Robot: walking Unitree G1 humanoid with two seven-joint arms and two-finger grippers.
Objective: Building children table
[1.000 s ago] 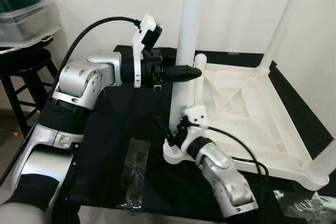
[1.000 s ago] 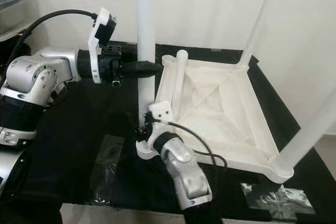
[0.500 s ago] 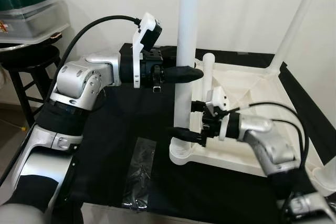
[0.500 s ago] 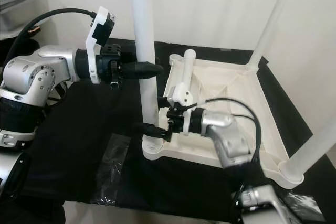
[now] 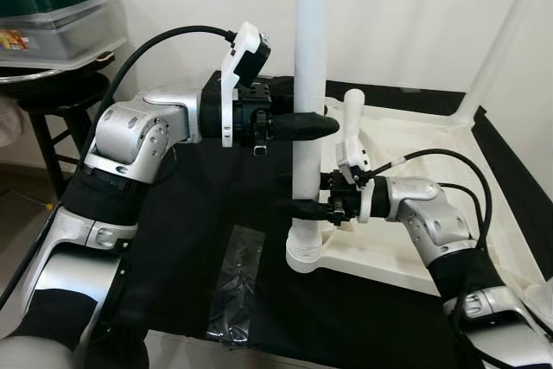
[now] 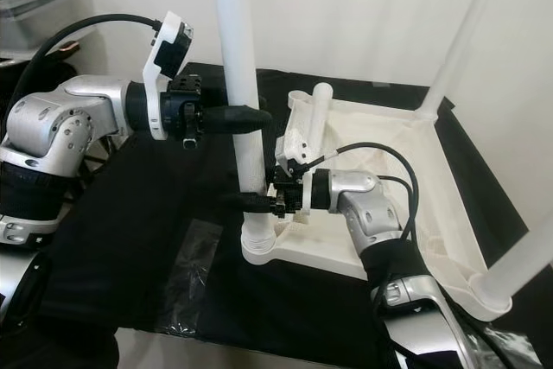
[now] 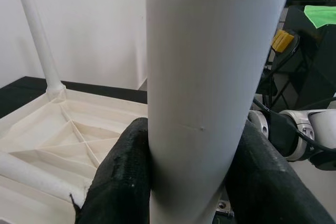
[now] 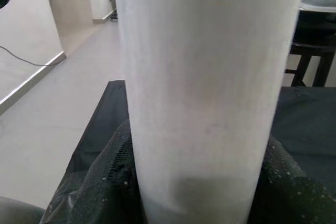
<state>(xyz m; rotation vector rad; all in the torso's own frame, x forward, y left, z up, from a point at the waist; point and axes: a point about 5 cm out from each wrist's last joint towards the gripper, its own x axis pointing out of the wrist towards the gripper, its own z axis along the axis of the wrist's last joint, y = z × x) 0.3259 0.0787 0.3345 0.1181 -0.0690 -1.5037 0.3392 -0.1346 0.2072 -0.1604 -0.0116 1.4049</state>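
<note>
A white children's table [image 6: 421,164] lies upside down on a black cloth [image 5: 186,213], its legs pointing up. The near-left leg [image 5: 309,41] stands in its corner socket [image 5: 304,257]. My left gripper [image 5: 316,125] is shut on this leg at mid height, reaching in from the left. My right gripper [image 5: 300,206] is shut on the same leg lower down, just above the socket. In the left wrist view the leg [image 7: 210,77] sits between black fingers [image 7: 122,177]. The right wrist view has the leg [image 8: 210,77] pressed between its fingers [image 8: 102,184].
A loose white tube [image 5: 352,123] leans inside the table frame. Two more legs [image 6: 467,32] [image 6: 529,248] rise at the far and near right corners. An empty plastic bag [image 5: 229,287] lies on the cloth. A stool with a green-lidded container [image 5: 52,6] stands at the left.
My right arm swung round from the front to the right and took hold of the leg above the socket. The left gripper kept its hold. The camera shifted a little.
</note>
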